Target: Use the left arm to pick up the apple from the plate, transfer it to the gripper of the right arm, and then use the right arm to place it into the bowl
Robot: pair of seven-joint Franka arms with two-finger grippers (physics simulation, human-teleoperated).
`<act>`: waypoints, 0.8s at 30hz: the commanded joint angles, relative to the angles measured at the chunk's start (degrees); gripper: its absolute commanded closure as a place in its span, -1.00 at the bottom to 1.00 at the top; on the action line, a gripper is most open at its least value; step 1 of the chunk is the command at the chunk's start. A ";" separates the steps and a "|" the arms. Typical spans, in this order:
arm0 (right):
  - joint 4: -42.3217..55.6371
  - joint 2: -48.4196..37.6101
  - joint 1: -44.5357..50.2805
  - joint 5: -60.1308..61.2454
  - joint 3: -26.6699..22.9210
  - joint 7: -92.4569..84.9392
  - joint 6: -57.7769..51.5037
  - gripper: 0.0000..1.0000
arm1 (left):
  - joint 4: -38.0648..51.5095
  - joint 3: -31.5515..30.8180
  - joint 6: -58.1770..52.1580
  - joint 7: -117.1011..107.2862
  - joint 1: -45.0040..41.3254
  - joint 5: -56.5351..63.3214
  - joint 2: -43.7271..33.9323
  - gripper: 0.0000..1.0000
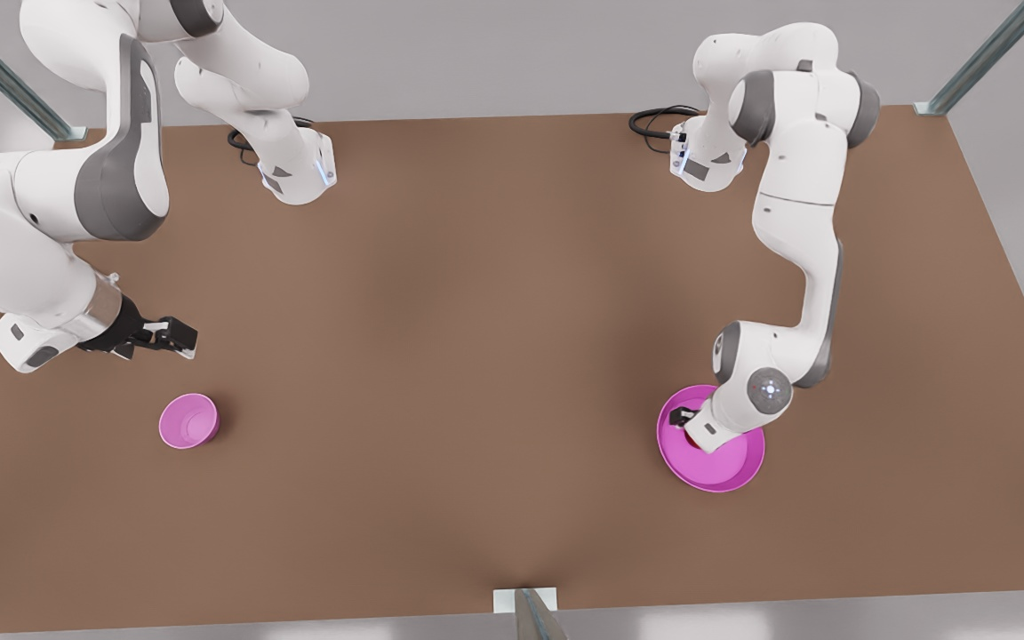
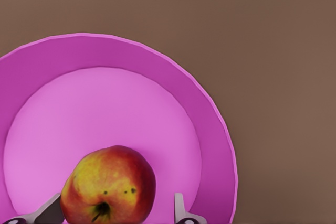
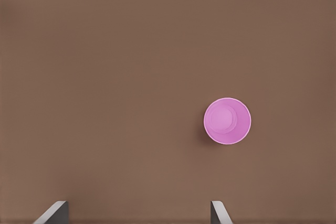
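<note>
Grasping is the step in hand: the apple point(image 2: 108, 184) sits on the plate point(image 1: 748, 462), lower right of the front view, bracketed by the left hand point(image 2: 113, 211), held wide. Closing is called for next. The right hand point(image 1: 165, 338), wide and empty, waits near the bowl point(image 1: 188, 420).

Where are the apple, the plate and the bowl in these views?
apple point(image 2: 108, 184): left wrist view, middle of its red and yellow skin.
plate point(image 1: 725, 471): front view, bare inner floor near the rim.
bowl point(image 3: 227, 121): right wrist view, inside wall near its floor.
</note>
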 commanded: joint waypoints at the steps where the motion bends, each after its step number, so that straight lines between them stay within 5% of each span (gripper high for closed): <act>1: 0.03 -0.06 0.01 0.04 0.00 -0.17 -0.01 -1.00 | 0.00 0.00 0.69 -0.27 -0.02 0.10 0.12 -1.00; 24: 0.03 0.02 -0.08 0.12 -0.08 -0.17 -0.01 -1.00 | 0.35 0.00 1.92 -1.50 -0.10 0.28 1.43 -0.68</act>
